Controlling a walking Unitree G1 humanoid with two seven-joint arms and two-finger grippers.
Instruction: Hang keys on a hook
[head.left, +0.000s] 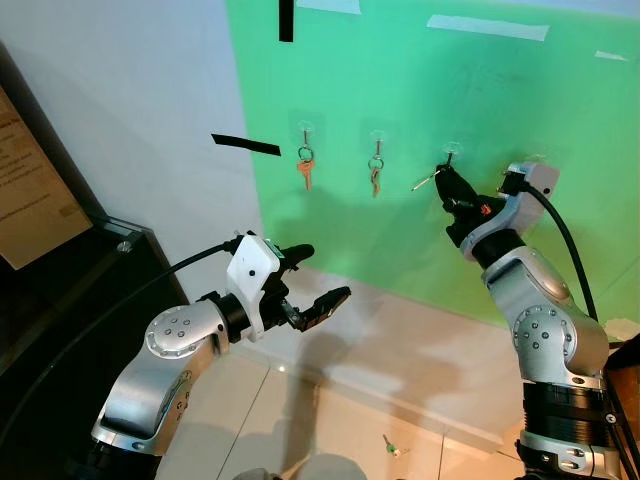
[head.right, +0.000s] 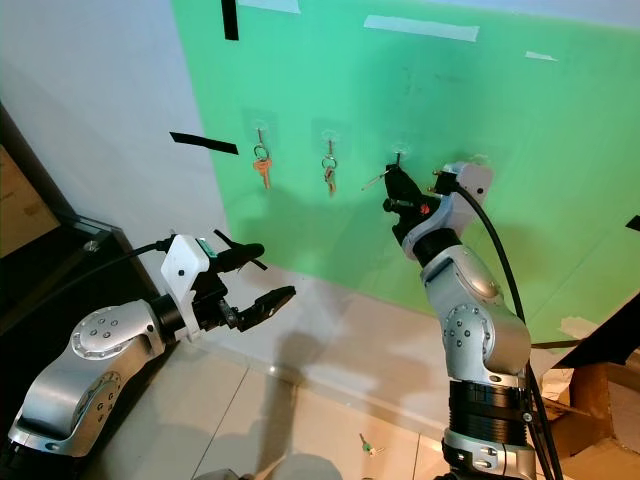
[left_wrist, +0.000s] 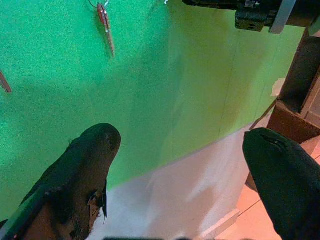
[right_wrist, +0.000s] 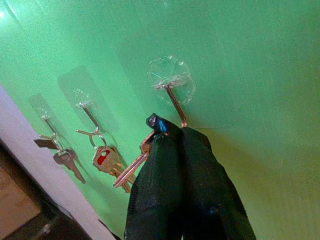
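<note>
Left gripper (head.left: 315, 275) hovers low before the wall, jaws spread wide and holding nothing. Right gripper (right_wrist: 172, 137) is raised to the green wall panel (head.left: 420, 80), jaws closed on a key (right_wrist: 131, 172) right at the third hook (right_wrist: 172, 97). Two other key sets (head.left: 305, 168) (head.left: 376, 172) hang on hooks alongside. One small key (head.left: 392, 446) lies on the floor (head.left: 300, 420).

The hook (right_wrist: 172, 95) just above the right gripper (right_wrist: 172, 132) is thin shiny metal on a clear glossy plastic pad. The key (right_wrist: 131, 172) pinched in its matt black fingers is bright metal. The wall (right_wrist: 260, 75) behind is matt green. Beside the left gripper (head.left: 320, 275), the arm shell (head.left: 165, 340) is brushed silver metal. The floor tiles (head.left: 260, 410) below look smooth and glossy.
</note>
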